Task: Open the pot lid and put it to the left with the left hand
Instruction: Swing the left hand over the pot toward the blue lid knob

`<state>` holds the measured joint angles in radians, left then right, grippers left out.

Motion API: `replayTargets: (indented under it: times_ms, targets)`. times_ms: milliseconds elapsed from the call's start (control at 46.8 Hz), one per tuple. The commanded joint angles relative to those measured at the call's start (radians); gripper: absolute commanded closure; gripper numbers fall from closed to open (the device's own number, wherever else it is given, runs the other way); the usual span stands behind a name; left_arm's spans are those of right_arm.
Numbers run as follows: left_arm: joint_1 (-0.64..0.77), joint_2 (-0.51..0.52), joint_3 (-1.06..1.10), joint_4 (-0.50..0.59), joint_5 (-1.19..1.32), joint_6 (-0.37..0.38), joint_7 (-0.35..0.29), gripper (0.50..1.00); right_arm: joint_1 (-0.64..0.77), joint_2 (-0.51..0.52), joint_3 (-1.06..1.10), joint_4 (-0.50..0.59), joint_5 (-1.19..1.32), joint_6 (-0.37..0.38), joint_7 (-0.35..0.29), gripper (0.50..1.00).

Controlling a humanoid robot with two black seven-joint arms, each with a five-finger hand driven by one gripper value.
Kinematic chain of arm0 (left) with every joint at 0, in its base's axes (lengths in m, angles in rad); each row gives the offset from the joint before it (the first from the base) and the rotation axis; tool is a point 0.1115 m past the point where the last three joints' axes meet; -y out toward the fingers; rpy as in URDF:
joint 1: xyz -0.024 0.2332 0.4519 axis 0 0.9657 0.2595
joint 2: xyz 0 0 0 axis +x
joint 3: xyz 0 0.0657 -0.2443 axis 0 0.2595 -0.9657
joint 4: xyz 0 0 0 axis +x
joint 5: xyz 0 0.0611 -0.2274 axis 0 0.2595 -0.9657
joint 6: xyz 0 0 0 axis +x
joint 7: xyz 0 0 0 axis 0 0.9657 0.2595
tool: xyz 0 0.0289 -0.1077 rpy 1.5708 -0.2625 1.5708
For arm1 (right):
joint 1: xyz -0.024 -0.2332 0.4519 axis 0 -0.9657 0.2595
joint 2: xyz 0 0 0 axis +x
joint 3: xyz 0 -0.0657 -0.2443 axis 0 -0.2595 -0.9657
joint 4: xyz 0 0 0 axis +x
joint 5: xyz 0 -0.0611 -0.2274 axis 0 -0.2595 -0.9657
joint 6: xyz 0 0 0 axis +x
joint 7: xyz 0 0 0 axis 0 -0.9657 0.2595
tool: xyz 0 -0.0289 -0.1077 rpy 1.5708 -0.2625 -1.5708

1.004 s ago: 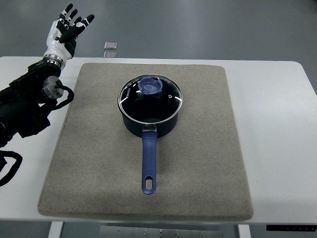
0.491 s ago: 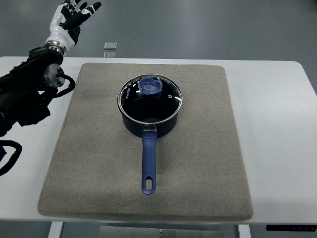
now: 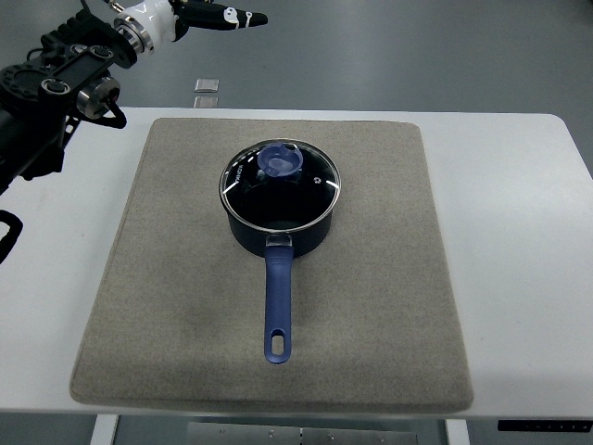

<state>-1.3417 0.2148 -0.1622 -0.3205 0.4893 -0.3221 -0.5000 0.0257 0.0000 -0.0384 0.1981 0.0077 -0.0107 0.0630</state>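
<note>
A dark blue saucepan [image 3: 278, 227] stands on the grey mat [image 3: 371, 306], its long blue handle [image 3: 278, 306] pointing toward me. On it rests a glass lid [image 3: 310, 185] with a blue knob [image 3: 280, 161]. My left hand [image 3: 208, 17] is at the top left of the picture, high beyond the table's far edge, fingers stretched out to the right and holding nothing. It is well away from the lid. The black left arm [image 3: 56, 83] enters from the left edge. No right arm shows.
The mat lies on a white table [image 3: 519, 241]. A small grey square object [image 3: 207, 85] lies on the floor beyond the far edge. Bare table shows left and right of the mat.
My left arm has swung up and to the right; the hand turned from pointing up to pointing right. Pot and lid have not moved.
</note>
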Motion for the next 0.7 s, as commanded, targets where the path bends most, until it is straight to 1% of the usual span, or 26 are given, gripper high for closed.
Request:
replayTargets:
  times_ms: [0,64,235,384,683]
  targets:
    - [-0.023,0.009,0.0,-0.052,0.161,-0.009,-0.064,0.512,-0.001,0.0,0.0,0.0,0.0,0.0,0.0,0.583]
    - [-0.048,0.035,0.0,-0.097,0.265,-0.008,-0.111,0.512,0.0,0.0,0.0,0.0,0.0,0.0,0.0,0.583]
    - [-0.103,0.089,0.001,-0.247,0.417,-0.009,-0.111,0.512,-0.001,0.0,0.0,0.0,0.0,0.0,0.0,0.583]
    - [-0.143,0.141,0.001,-0.356,0.636,-0.008,-0.111,0.512,0.0,0.0,0.0,0.0,0.0,0.0,0.0,0.583]
    - [-0.206,0.202,0.0,-0.483,1.012,0.001,-0.111,0.51,0.0,0.0,0.0,0.001,0.0,0.0,0.0,0.583]
